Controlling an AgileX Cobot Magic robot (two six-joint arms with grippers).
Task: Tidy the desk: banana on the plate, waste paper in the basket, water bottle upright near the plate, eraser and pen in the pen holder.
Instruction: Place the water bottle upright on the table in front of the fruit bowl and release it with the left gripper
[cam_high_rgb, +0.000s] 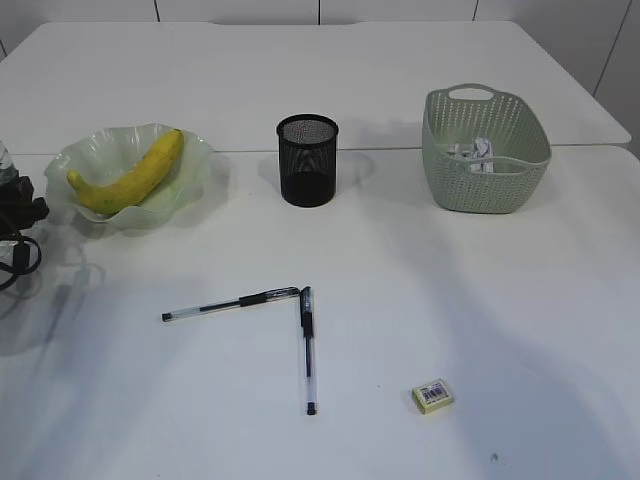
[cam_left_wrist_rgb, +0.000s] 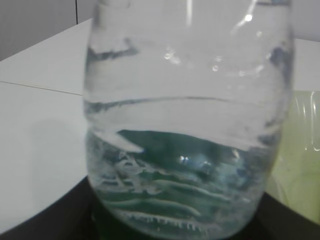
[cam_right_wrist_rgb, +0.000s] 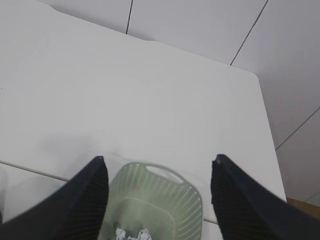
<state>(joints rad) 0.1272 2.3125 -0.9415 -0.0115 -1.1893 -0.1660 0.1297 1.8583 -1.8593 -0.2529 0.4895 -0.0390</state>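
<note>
The right end effector (cam_right_wrist_rgb: 157, 195) hangs high above the desk (cam_high_rgb: 500, 330) with its two dark fingers (cam_right_wrist_rgb: 90, 200) spread wide and nothing between them. Seen from its wrist camera, the gap frames the sage green basket (cam_right_wrist_rgb: 155, 200) directly below, and scraps of crumpled white paper (cam_right_wrist_rgb: 132, 234) lie on the basket floor.

The left end effector (cam_high_rgb: 15, 215) is only partly in view at the far left edge of the exterior picture, a dark shape just beside the plate (cam_high_rgb: 195, 150). Its wrist camera is filled almost entirely by the water bottle (cam_left_wrist_rgb: 187, 125), clear ribbed plastic with water inside and a dark green band low down. The bottle stands upright, very close to the lens, between dark parts at the lower corners. Whether the fingers press on the bottle or stand clear of it cannot be told from these pictures. A pale green edge of the plate shows to the bottle's right.

On the desk, the banana (cam_high_rgb: 130, 172) lies inside the ruffled glass plate at the left. The black mesh pen holder (cam_high_rgb: 307, 160) stands near the middle, well apart from the plate and from the basket at the right. Nearer the camera, two pens lie on the bare desk, their ends nearly touching: one pen (cam_high_rgb: 230, 303) slants off to the left, the other pen (cam_high_rgb: 308, 350) points toward the camera. The eraser (cam_high_rgb: 432, 396) lies to their right, apart from both.
</note>
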